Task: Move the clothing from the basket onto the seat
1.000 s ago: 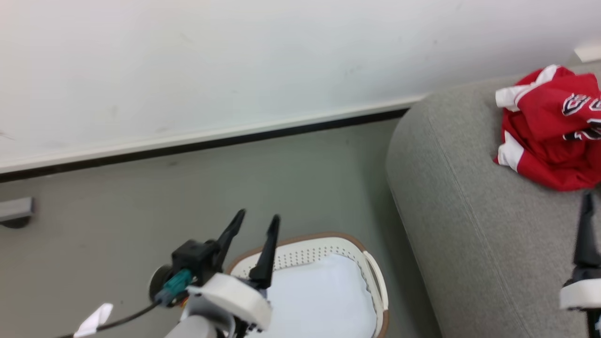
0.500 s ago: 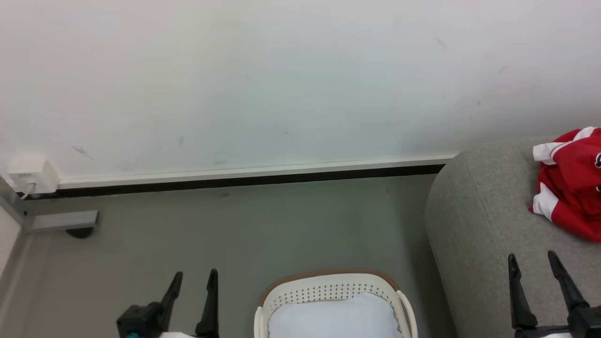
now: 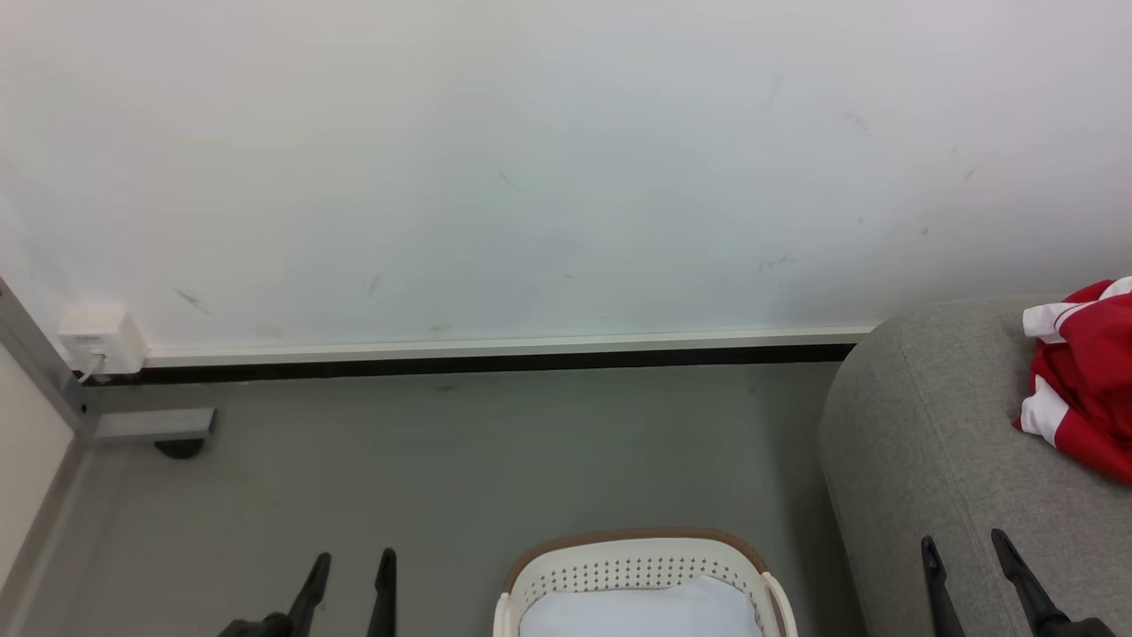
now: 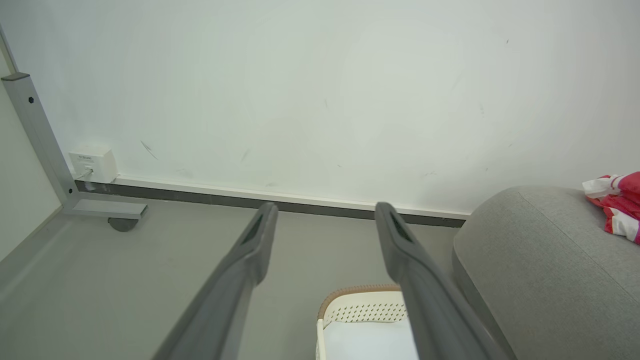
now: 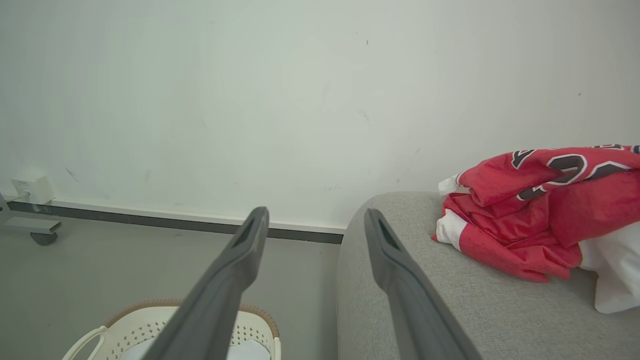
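While the clothing (image 5: pixel 520 235) lies on the seat (image 5: pixel 450 310), the left pincer (image 3: pixel 354 561) and right pincer (image 3: pixel 962 541) point forward, spread and empty

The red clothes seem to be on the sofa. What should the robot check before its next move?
1. The clothing lies on the seat: ok.
2. The basket is free of red garments: cannot tell; its visible part holds a white pad, the rest is cut off.
3. The left pincer is open, nothing held: ok.
4. The right pincer is open, nothing held: ok.
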You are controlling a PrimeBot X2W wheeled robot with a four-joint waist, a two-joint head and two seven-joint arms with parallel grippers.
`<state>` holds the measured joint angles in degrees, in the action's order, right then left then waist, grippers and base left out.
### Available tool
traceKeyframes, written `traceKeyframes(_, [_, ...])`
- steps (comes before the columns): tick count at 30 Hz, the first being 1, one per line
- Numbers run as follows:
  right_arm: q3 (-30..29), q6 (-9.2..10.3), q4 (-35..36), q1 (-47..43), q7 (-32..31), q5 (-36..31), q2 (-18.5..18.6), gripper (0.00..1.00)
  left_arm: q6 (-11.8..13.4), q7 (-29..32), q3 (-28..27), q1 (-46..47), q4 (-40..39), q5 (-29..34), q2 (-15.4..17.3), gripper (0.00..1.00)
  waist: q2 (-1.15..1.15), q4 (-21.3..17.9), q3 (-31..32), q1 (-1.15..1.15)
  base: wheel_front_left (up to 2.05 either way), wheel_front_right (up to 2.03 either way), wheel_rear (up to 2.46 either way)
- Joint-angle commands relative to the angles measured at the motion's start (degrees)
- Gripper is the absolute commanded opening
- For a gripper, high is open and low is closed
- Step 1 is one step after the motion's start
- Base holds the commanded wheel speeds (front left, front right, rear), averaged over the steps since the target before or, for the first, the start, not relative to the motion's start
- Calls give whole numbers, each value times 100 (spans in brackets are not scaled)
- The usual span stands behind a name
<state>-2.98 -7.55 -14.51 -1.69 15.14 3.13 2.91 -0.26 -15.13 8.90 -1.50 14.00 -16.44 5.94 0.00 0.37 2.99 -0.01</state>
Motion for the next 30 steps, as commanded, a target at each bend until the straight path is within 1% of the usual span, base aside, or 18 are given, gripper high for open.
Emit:
traceKeyframes(1, [5, 13, -20, -97, 0, 28, 5, 100, -55, -2, -68, -70, 27, 96, -36, 100, 0, -7, 11, 1, 0, 0, 0])
traceKeyframes(8, [41, 13, -75, -115, 0, 65, 5, 100, -306, -2, -339, -101, 111, 364, -204, 100, 0, -24, 50, 1, 0, 0, 0])
traceKeyframes(17, [92, 13, -91, -91, 0, 107, 4, 100, -458, -2, -531, -29, 180, 526, -276, 100, 0, -37, 29, 1, 0, 0, 0])
traceKeyframes(18, [93, 0, -71, -64, 0, 52, 0, 0, -447, 0, -520, -21, 172, 499, -288, 0, 0, -37, 28, 1, 0, 0, 0])
traceKeyframes(23, [95, 0, -308, -140, -5, 47, -45, 0, -448, 5, -483, -114, 419, 502, -328, 0, 0, -37, 26, 1, 0, 0, 0])
traceKeyframes(30, [10, 1, -316, -3, -251, 898, -39, 0, -476, 244, -620, 10, 414, -274, -326, 0, 0, -37, 8, 1, 0, 0, 0])
